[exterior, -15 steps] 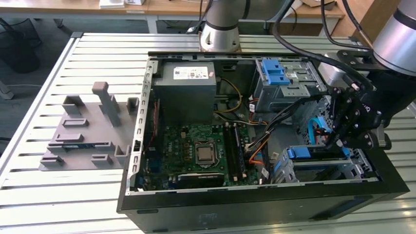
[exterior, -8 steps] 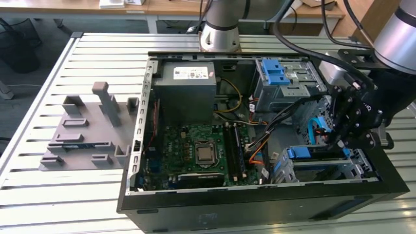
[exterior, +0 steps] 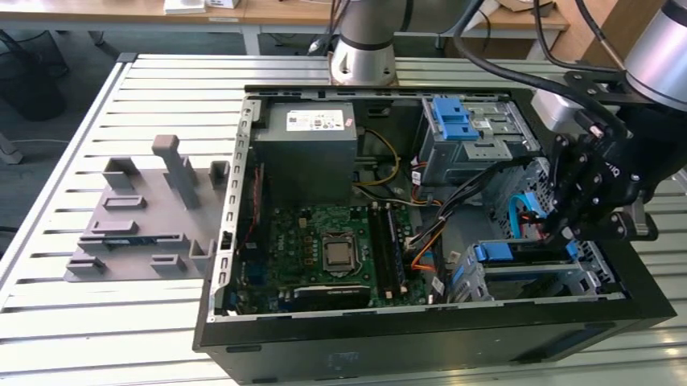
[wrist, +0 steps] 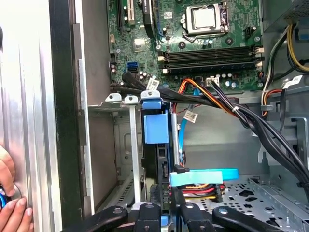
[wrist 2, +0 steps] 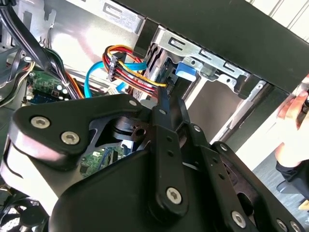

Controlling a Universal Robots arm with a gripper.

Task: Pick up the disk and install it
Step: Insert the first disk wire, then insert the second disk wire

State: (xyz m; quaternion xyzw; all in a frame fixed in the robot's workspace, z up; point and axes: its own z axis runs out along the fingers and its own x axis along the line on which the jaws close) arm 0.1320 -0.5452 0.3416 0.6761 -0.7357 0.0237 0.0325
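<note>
The disk stands on edge in the lower drive cage of the open computer case, its blue bracket end toward the motherboard. In the exterior view the disk lies near the case's front right corner. My gripper is open around the disk's rear end, one black finger on each side of it. In the exterior view my gripper reaches down into the case just right of the blue bracket. In the second wrist view the gripper points at the disk's blue tab.
Red, yellow and orange cables and a blue data cable lie close beside the fingers. An upper cage with a blue latch and a grey power box stand at the back. A grey fixture is on the table. A person's hand rests outside the case.
</note>
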